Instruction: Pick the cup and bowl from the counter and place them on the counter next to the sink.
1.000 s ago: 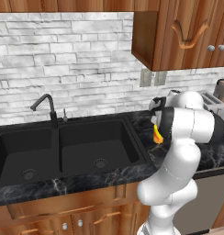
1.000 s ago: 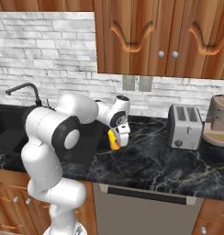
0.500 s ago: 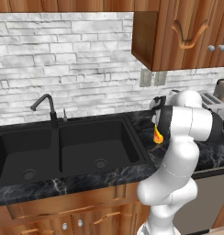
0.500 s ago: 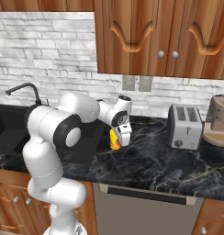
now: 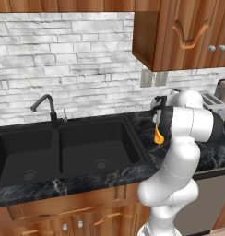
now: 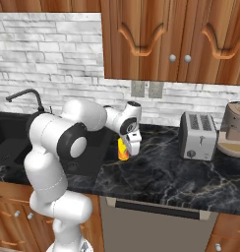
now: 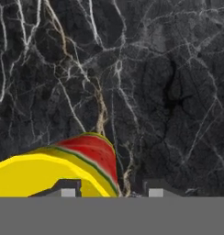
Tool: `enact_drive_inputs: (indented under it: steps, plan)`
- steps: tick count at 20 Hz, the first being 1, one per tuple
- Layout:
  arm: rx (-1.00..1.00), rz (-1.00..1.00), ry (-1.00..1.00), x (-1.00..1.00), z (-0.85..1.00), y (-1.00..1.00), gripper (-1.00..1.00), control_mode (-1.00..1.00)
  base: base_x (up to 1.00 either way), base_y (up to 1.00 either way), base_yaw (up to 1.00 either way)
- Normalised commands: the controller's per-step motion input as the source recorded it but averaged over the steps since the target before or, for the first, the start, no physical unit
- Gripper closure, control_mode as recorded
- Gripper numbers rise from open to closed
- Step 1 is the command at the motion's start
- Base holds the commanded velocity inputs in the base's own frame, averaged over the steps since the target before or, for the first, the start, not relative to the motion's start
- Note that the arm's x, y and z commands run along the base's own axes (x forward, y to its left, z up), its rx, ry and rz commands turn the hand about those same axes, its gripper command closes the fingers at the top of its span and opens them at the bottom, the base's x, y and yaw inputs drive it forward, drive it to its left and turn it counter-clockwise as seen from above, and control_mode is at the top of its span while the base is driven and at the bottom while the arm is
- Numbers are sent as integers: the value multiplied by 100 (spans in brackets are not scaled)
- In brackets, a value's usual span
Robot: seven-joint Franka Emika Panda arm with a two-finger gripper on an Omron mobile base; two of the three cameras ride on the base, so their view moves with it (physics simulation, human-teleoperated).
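Your arm folds low over the counter (image 6: 171,172) just right of the sink (image 5: 63,147), hand pointing down. The gripper (image 7: 109,189) straddles the cup's (image 6: 123,149) rim; you can't tell whether the fingers still pinch it.

No words, brand names, numbers or signs can be read anywhere in these pictures. The cup (image 7: 63,172) carries only a red patch edged in green on its yellow side, a picture of a watermelon slice with no letters in it. The toaster (image 6: 197,135) has a small round knob on its front with nothing legible beside it. The coffee machine (image 6: 234,129) is likewise bare of lettering, and so are the two wall outlets (image 6: 145,89) on the brick backsplash.
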Motion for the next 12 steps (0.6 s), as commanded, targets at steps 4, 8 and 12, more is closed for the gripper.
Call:
enact_drive_inputs:
  steps: [4, 8, 12]
  plan:
    - [-1, 0, 0, -1, 11, 2, -100, -100, 0, 0, 0]
    - [-2, 1, -1, -5, 32, 2, -100, -100, 0, 0, 0]
    - [-1, 1, -5, -6, 24, 5, -100, -100, 0, 0, 0]
